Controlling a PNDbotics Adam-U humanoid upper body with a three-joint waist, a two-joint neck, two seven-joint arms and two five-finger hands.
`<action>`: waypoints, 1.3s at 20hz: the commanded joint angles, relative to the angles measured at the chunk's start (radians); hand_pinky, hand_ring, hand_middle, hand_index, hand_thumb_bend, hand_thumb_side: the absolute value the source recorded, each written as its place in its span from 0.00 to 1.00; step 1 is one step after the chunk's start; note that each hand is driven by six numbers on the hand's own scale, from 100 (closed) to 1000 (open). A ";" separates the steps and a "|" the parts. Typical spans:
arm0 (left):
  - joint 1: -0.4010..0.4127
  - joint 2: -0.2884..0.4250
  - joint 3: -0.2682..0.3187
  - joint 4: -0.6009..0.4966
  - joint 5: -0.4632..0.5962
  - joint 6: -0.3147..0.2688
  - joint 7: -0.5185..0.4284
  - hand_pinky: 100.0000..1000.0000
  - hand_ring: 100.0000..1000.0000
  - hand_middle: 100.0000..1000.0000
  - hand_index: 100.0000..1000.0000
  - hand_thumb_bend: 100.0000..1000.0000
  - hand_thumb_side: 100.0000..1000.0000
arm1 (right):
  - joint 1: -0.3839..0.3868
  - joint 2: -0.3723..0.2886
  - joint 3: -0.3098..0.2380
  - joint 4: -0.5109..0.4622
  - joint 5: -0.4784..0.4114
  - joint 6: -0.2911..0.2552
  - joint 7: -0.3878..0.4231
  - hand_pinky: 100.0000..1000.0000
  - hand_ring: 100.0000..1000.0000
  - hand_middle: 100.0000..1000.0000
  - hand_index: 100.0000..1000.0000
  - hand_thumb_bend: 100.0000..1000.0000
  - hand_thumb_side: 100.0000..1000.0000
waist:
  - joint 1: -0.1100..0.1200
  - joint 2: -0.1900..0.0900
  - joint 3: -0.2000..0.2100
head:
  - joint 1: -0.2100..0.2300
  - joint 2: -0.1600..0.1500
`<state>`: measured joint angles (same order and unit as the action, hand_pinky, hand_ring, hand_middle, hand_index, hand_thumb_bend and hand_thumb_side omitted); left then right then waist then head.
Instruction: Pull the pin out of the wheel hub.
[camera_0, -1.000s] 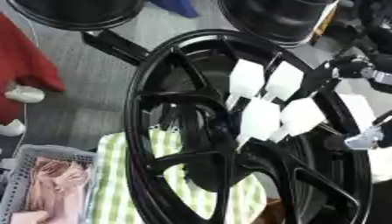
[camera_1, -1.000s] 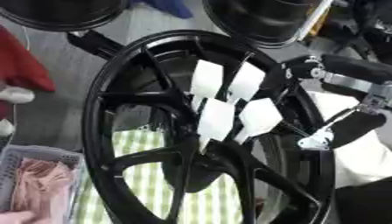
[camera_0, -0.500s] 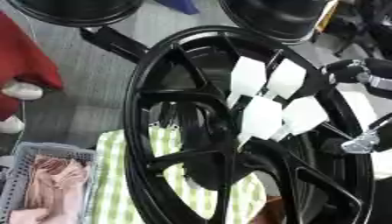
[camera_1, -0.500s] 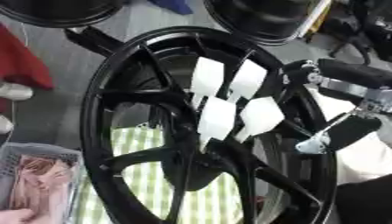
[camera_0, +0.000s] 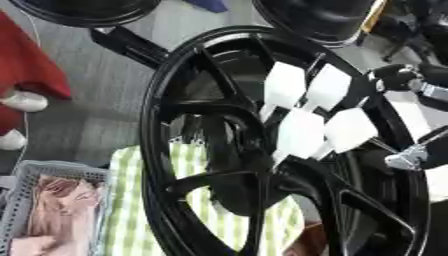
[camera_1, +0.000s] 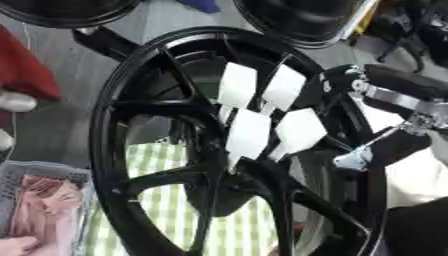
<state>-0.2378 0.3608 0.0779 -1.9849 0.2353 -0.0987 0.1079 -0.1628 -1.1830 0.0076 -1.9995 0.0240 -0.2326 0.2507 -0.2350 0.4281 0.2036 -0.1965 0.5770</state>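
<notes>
A large black spoked wheel hub (camera_0: 219, 150) stands on edge and fills both views. At its centre sit several white flat tabs (camera_1: 249, 132), side by side; I cannot make out a pin beneath them. My right arm (camera_1: 398, 90), black with silver joints, comes in from the right and lies against the rim's right side. A black part of my right hand (camera_1: 343, 80) touches the rim near the upper tabs, and a silver piece (camera_1: 350, 160) hangs lower by the rim. The spokes and rim hide how the hand stands. My left hand shows in no view.
A green and white checked cloth (camera_0: 131, 220) lies under the wheel. A grey basket (camera_0: 22, 200) holding pink cloth stands at the lower left. More black wheels (camera_0: 315, 17) stand behind. Red fabric (camera_0: 31, 60) and a white shoe (camera_0: 26, 100) lie at the left edge.
</notes>
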 joint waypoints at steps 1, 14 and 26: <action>-0.008 0.008 0.000 -0.015 -0.009 -0.001 -0.004 1.00 0.74 0.68 0.83 0.00 0.72 | -0.006 -0.019 -0.004 0.000 -0.006 0.003 -0.009 0.58 0.73 0.72 0.73 0.36 0.10 | 0.009 -0.014 0.000 | -0.005 -0.012; -0.008 0.002 -0.001 -0.015 -0.012 0.004 -0.005 1.00 0.74 0.68 0.83 0.00 0.73 | -0.004 -0.003 0.015 0.000 -0.016 0.011 -0.017 0.56 0.71 0.69 0.69 0.30 0.01 | 0.009 -0.003 0.001 | -0.007 -0.014; -0.003 -0.001 -0.003 -0.015 -0.014 0.012 -0.010 1.00 0.74 0.68 0.83 0.00 0.73 | -0.017 -0.007 0.017 0.000 -0.049 0.016 0.013 0.55 0.72 0.71 0.74 0.36 0.00 | 0.009 -0.006 -0.005 | -0.006 -0.005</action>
<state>-0.2378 0.3523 0.0772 -1.9849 0.2275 -0.0882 0.0980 -0.1728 -1.1658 0.0374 -1.9994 -0.0129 -0.2179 0.2581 -0.2351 0.4437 0.2000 -0.2014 0.5734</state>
